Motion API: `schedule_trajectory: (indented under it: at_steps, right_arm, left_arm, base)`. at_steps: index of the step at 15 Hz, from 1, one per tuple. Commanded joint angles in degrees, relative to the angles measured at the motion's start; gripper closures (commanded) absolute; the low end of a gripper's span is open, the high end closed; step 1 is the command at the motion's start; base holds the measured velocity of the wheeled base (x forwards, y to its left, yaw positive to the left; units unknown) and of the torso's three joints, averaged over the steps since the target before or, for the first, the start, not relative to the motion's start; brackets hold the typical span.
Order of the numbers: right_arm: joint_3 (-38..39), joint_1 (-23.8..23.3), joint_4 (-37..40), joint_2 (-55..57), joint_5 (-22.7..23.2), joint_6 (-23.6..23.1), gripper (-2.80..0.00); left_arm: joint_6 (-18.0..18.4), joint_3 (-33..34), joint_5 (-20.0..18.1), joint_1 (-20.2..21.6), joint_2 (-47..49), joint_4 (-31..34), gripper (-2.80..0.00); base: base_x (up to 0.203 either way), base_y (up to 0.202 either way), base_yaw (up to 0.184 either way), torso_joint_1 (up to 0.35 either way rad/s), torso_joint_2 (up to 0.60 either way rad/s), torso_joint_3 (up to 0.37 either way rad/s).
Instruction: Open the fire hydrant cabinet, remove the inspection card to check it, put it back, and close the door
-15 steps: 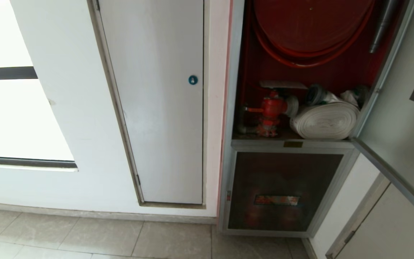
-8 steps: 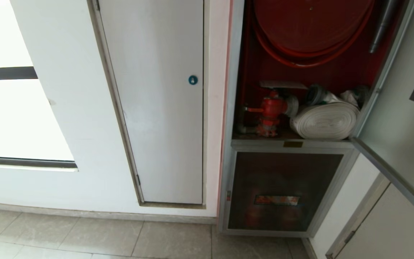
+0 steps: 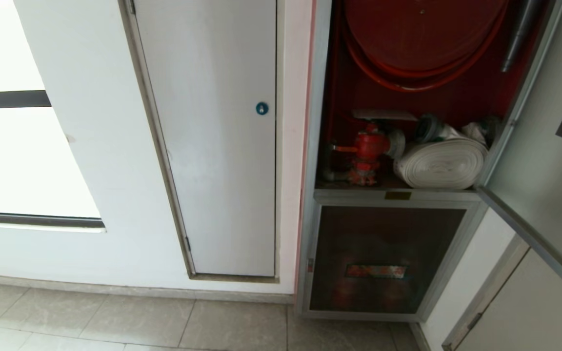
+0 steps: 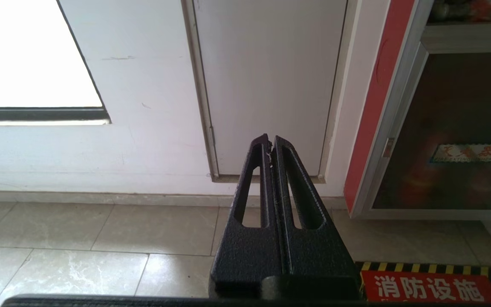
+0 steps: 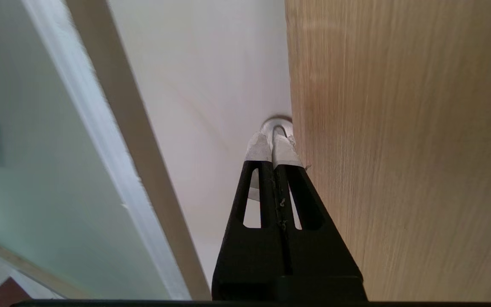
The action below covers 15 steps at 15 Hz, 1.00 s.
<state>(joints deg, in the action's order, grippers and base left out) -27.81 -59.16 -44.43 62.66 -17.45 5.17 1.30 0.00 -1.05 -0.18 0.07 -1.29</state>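
Nothing had shifted in the head view since a second earlier. The door (image 3: 544,161) stood swung open at right — stiff, framed, best pushed by its edge. Both grippers (image 4: 270,145) (image 5: 273,143) were pressed together, empty; the card was not made out.

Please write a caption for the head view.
Fire hydrant cabinet with door open, showing red hose reel and white rolled hose.

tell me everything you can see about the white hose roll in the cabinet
The hose roll is a flat white hose, fabric by the look of it, wound into a tight coil. It lies on its side on the shelf of the open cabinet, right of the red valve and below the red reel. Grey metal couplings sit behind it. No end effector touches it.
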Motion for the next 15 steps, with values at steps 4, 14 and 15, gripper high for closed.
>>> schedule_trajectory:
  at_steps: [4, 14, 15]
  right_arm:
    - [-0.55, -2.89, -2.93, 6.14, 2.28, 0.37, 0.00]
    - [-6.15, -2.72, -5.64, 11.39, 15.50, 0.63, 0.00]
    - [-6.31, -2.67, -5.66, 11.68, 16.00, 0.63, 0.00]
  left_arm:
    - [0.02, 0.70, -0.01, 0.01, 0.01, -0.03, 0.00]
    - [0.02, 0.70, -0.01, 0.01, 0.01, -0.03, 0.00]
    - [0.02, 0.70, -0.01, 0.01, 0.01, -0.03, 0.00]
  base:
    - [0.000, 0.000, 0.000, 0.000, 0.00, 0.000]
    - [0.000, 0.000, 0.000, 0.000, 0.00, 0.000]
    - [0.000, 0.000, 0.000, 0.000, 0.00, 0.000]
